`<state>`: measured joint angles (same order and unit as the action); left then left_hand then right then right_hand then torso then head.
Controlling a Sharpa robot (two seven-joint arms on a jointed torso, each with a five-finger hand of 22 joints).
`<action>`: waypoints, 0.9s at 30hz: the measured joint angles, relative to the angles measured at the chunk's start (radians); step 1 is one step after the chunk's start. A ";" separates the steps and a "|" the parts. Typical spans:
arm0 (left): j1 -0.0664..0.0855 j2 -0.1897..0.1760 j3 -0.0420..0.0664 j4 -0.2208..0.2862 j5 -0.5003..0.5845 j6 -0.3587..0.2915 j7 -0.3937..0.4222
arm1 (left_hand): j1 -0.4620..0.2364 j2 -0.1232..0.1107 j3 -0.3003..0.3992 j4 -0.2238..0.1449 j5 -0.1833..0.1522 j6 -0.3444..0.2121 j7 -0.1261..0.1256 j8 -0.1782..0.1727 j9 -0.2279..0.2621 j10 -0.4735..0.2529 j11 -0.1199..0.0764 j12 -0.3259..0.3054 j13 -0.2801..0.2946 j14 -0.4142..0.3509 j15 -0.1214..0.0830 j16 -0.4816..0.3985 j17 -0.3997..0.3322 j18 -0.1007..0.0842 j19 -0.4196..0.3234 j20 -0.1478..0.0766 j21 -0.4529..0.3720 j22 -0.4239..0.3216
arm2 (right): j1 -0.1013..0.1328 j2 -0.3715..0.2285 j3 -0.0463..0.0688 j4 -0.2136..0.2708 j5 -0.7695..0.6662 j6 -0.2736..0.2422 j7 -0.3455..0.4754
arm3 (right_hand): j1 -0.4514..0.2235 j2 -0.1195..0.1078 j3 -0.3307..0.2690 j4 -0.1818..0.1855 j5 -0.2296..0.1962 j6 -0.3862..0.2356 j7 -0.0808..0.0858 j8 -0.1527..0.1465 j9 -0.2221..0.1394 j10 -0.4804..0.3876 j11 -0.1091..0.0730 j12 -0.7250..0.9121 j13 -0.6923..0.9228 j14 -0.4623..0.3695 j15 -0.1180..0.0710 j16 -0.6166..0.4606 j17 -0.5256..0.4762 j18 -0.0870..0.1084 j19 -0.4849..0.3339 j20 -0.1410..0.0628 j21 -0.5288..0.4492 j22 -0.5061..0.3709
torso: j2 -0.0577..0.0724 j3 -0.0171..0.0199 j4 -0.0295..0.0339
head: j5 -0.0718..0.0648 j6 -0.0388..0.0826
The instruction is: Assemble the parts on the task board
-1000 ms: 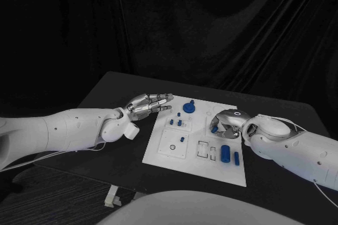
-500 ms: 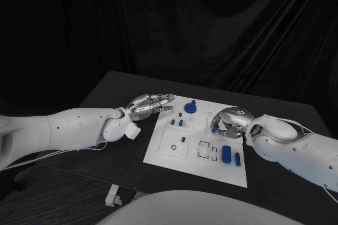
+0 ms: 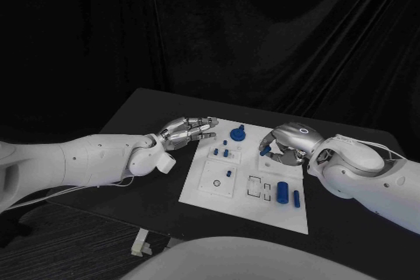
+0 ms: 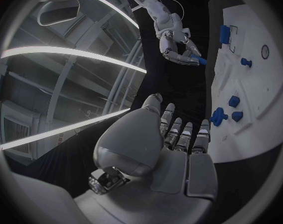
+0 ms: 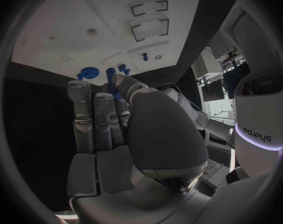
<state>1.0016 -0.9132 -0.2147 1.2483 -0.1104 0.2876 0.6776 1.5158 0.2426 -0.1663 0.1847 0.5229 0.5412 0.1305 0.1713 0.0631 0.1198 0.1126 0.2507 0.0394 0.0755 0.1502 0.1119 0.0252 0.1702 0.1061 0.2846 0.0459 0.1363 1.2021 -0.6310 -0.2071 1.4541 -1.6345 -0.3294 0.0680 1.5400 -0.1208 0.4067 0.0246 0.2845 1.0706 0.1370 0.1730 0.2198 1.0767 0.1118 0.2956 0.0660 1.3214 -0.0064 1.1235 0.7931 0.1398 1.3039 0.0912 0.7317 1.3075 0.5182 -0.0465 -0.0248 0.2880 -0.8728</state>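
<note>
The white task board (image 3: pixel 206 192) lies in the middle of the black table. My right hand (image 3: pixel 285 146) hovers over its far right part and pinches a small blue part (image 3: pixel 263 151) between thumb and finger; the same part shows at the fingertips in the right wrist view (image 5: pixel 111 76) and in the left wrist view (image 4: pixel 201 60). My left hand (image 3: pixel 186 132) hangs at the board's far left corner, fingers loosely apart, holding nothing. A round blue knob (image 3: pixel 236 133), small blue pegs (image 3: pixel 221 151) and a blue cylinder (image 3: pixel 281 192) sit on the board.
A slim blue piece (image 3: pixel 296 198) lies beside the cylinder near the board's right edge, with rectangular recesses (image 3: pixel 253 186) just left of it. A black ring mark (image 3: pixel 214 183) is on the near left plate. Bare black table (image 3: pixel 140 110) surrounds the board.
My right hand has risen and moved toward the far side of the board, carrying the small blue part with it. The left hand has stayed in place.
</note>
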 measured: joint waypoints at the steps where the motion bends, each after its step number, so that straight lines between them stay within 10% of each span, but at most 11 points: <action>1: 0.000 0.000 0.000 0.000 0.000 0.000 0.000 | 0.000 0.000 0.000 0.000 0.000 0.000 0.000 0.000 0.000 0.000 0.000 0.000 0.000 0.000 0.000 0.000 0.000 0.000 0.000 0.000 0.000 0.000 | 0.001 0.000 0.000 0.016 -0.001 0.001 -0.005 | 0.000 0.000 0.003 -0.001 0.000 0.000 0.000 0.000 0.000 0.002 0.002 -0.002 0.000 0.000 0.000 0.000 0.000 0.000 -0.001 -0.001 0.000 0.000 | 0.000 0.0000 0.0001 | 0.000 0.000; 11: -0.002 0.004 0.000 0.000 0.000 0.001 0.000 | 0.000 0.000 0.003 0.003 0.000 0.000 0.000 0.000 0.000 0.000 0.000 0.000 0.000 0.000 0.000 0.000 0.000 0.000 0.000 0.000 0.000 0.000 | -0.003 0.083 0.000 0.086 -0.086 0.034 -0.053 | -0.003 -0.004 0.004 -0.001 -0.014 0.000 0.000 -0.009 -0.001 0.002 0.002 -0.015 0.001 0.025 -0.003 0.021 0.038 0.000 0.003 -0.004 0.034 0.000 | -0.001 -0.0005 0.0002 | 0.004 0.000; 27: -0.003 0.009 0.000 -0.010 0.000 0.005 0.000 | 0.000 0.000 0.008 0.003 0.000 -0.007 0.000 0.000 -0.001 0.000 0.000 0.000 0.000 0.000 0.000 0.000 0.000 0.000 0.000 0.000 0.000 -0.004 | -0.078 0.243 -0.001 -0.027 -0.163 0.061 -0.070 | -0.014 -0.014 0.009 -0.001 -0.015 0.000 0.000 -0.015 -0.002 0.017 -0.013 -0.029 0.003 0.032 -0.003 0.036 0.064 0.000 0.012 -0.003 0.054 0.000 | 0.001 -0.0005 0.0030 | 0.002 0.000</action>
<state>0.9991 -0.9046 -0.2144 1.2386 -0.1103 0.2926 0.6779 1.5158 0.2426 -0.1580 0.1875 0.5229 0.5340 0.1305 0.1713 0.0620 0.1198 0.1126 0.2506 0.0394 0.0755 0.1501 0.1119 0.0250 0.1702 0.1060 0.2845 0.0459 0.1323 1.1246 -0.3881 -0.2079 1.4270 -1.7970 -0.2687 -0.0021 1.5261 -0.1346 0.4157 0.0233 0.2692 1.0707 0.1370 0.1576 0.2174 1.0934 0.0991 0.2669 0.0686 1.3539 -0.0095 1.1591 0.8570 0.1400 1.3154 0.0878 0.7853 1.3073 0.5189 -0.0470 -0.0219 0.2896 -0.8728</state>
